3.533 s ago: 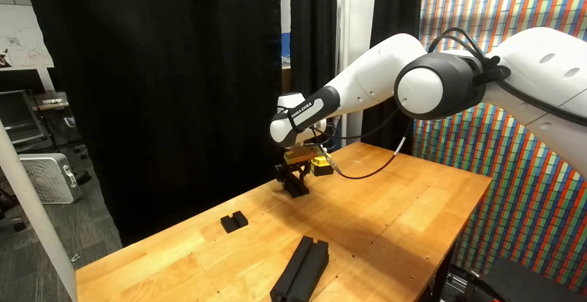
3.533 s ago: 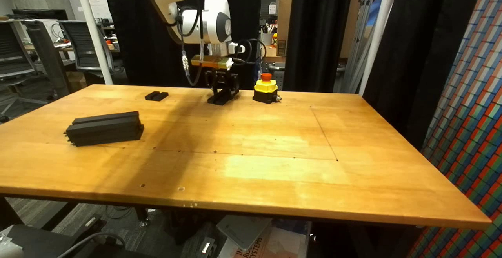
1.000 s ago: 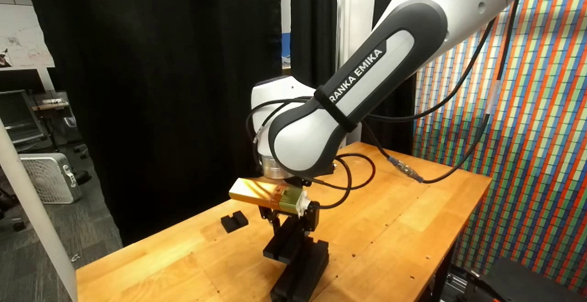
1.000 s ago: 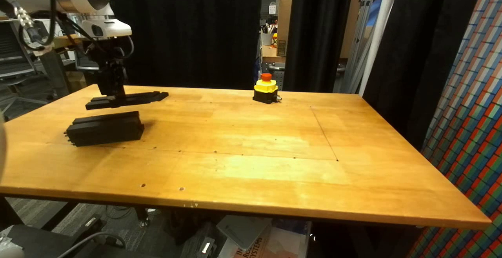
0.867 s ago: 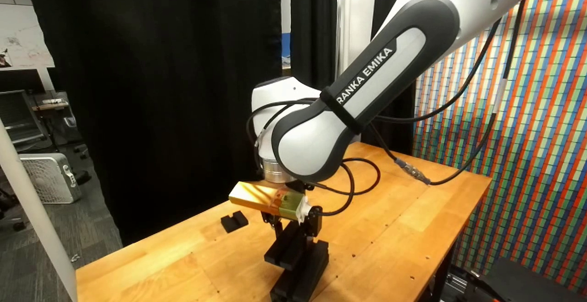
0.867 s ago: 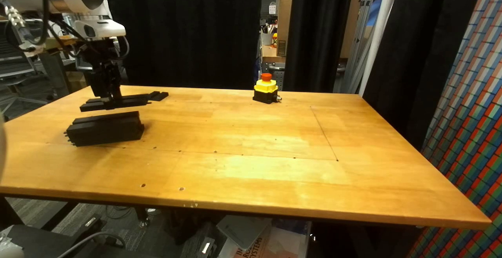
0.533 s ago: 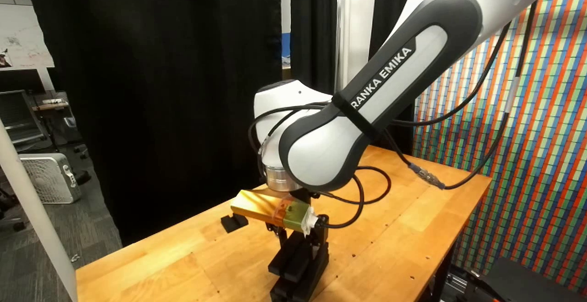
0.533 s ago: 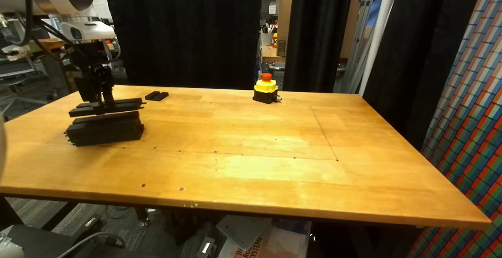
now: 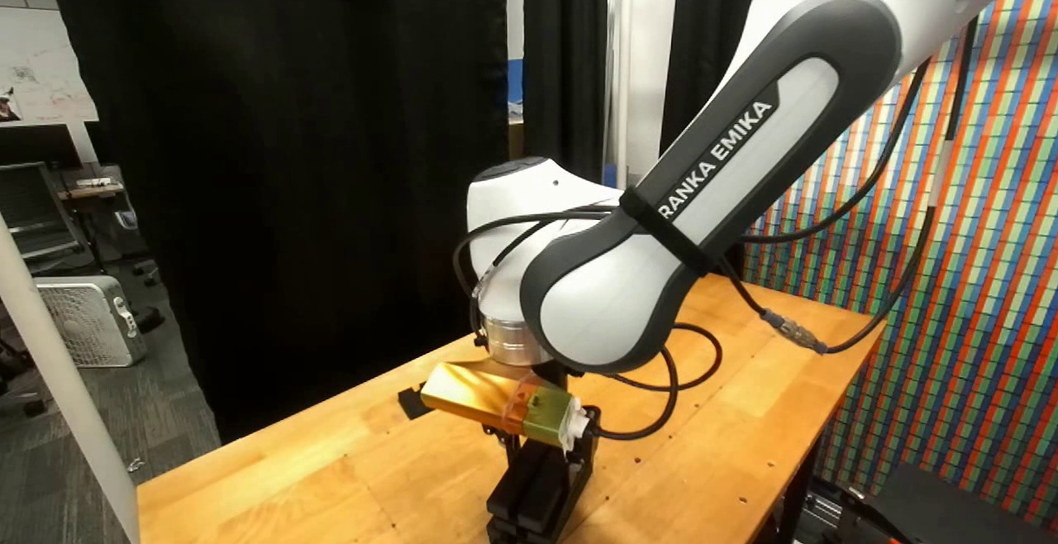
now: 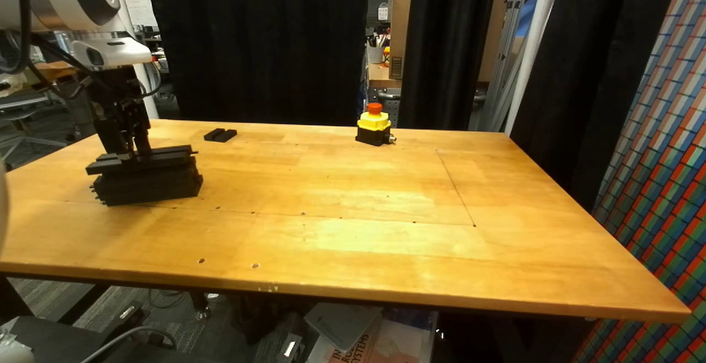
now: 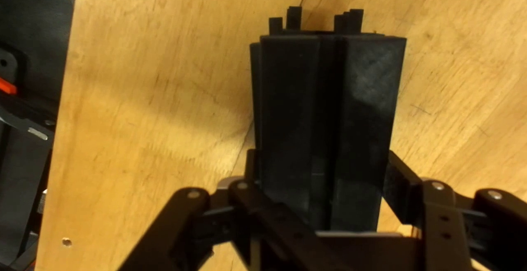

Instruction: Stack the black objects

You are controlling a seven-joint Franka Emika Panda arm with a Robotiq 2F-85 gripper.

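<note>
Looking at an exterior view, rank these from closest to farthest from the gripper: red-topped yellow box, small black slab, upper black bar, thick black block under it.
From the gripper in an exterior view:
1. Upper black bar: in its grip.
2. Thick black block: beneath the bar.
3. Small black slab: right of the gripper, farther back.
4. Red-topped yellow box: farthest right.

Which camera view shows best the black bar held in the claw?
The wrist view: there the held bar, in the claw, shows its grooved top up close. Both exterior views show it smaller, partly hidden, over the thicker black bar.
</note>
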